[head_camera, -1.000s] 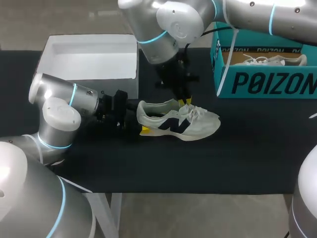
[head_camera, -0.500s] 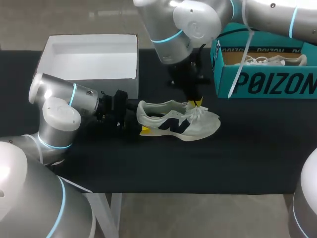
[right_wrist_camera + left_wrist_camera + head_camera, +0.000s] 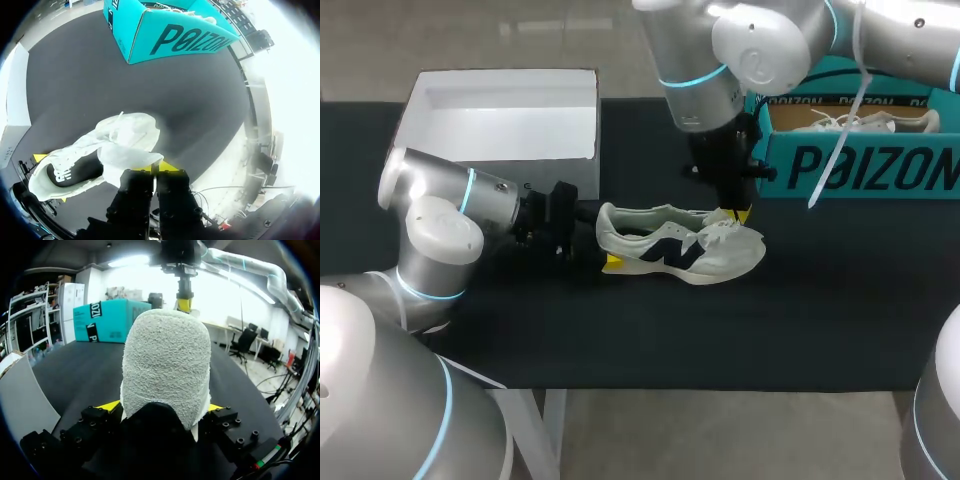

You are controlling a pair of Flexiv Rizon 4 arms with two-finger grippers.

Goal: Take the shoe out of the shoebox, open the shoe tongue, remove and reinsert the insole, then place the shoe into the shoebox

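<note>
Black cloth covers the table [image 3: 820, 320], and the white sneaker [image 3: 680, 245] with a dark blue side mark lies on its sole near the middle of it, outside any box, with its toe toward my right side. At the heel of the sneaker is the left gripper [image 3: 610, 262]. Its two yellow-tipped fingers press on the heel from both sides, so the sneaker is clamped between them, as the left wrist view shows. Above the front part of the sneaker hangs the right gripper [image 3: 738, 212], pointing down, its fingers close together and pinching the tongue [image 3: 127, 156], which is lifted up from the opening. Behind the toe of the sneaker stands the teal shoebox [image 3: 860, 150], open, with a second shoe [image 3: 860, 122] inside. Behind the heel of the sneaker stands a white box [image 3: 505, 115].
</note>
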